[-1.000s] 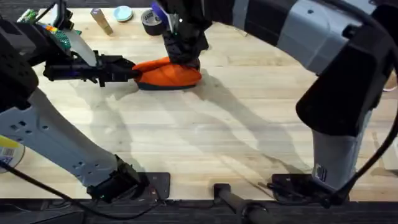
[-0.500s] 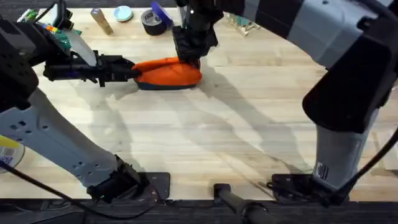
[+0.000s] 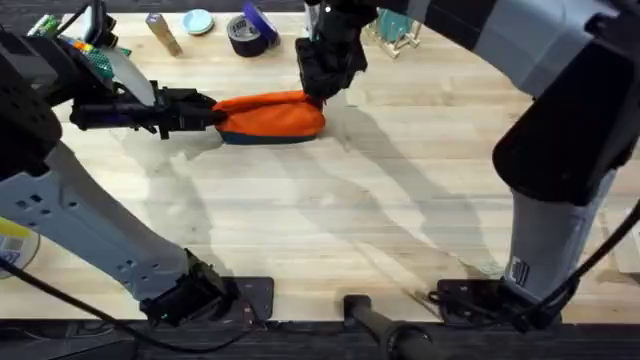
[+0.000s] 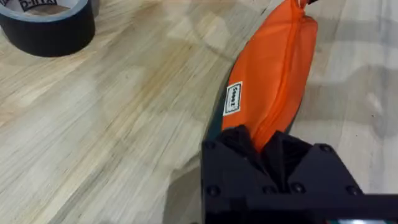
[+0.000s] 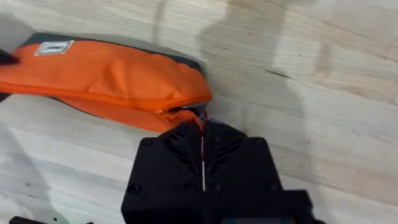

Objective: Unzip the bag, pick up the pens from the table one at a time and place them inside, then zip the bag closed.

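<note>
The orange bag [image 3: 272, 115] on the bench [image 3: 330, 230] is pinched at one end by the left end effector [image 3: 213, 113] and at the zipper end by the right end effector [image 3: 318, 92].

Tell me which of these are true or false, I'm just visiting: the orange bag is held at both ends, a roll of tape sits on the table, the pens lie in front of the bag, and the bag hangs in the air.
1. The bag is held at both ends. True: the left gripper pinches one end, the right gripper the other.
2. A roll of black tape sits on the table. True.
3. Pens lie in front of the bag. False: bare wood there.
4. The bag hangs in the air. False: it rests on the table.
</note>
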Robot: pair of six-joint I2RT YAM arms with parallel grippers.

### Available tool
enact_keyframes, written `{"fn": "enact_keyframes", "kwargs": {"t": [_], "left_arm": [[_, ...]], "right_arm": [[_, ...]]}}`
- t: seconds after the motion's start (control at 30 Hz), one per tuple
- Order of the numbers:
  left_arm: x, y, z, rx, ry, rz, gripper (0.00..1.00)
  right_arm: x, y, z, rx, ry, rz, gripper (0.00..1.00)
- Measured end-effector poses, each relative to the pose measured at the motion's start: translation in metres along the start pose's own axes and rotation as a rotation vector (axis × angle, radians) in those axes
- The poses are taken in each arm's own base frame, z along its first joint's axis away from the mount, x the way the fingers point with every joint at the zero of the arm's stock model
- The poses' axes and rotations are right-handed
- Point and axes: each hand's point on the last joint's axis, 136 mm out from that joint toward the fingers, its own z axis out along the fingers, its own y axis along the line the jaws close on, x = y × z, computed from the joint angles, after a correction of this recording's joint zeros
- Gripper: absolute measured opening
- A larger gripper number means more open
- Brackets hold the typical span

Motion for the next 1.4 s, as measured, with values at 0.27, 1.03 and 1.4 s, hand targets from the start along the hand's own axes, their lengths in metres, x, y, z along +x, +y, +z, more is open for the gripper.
{"fn": "enact_keyframes", "kwargs": {"t": [0.27, 1.03, 1.4], "left_arm": [[0.000, 0.000, 0.001, 0.001, 0.000, 0.003, 0.042], [-0.002, -0.001, 0.005, 0.009, 0.000, -0.006, 0.042], [-0.002, 0.001, 0.004, 0.003, 0.000, -0.016, 0.042]], "right_arm": [[0.000, -0.011, 0.000, 0.009, 0.017, 0.022, 0.033], [-0.001, -0.067, 0.006, 0.071, 0.071, 0.122, 0.033], [-0.011, -0.134, 0.004, 0.204, 0.055, 0.206, 0.033]]}}
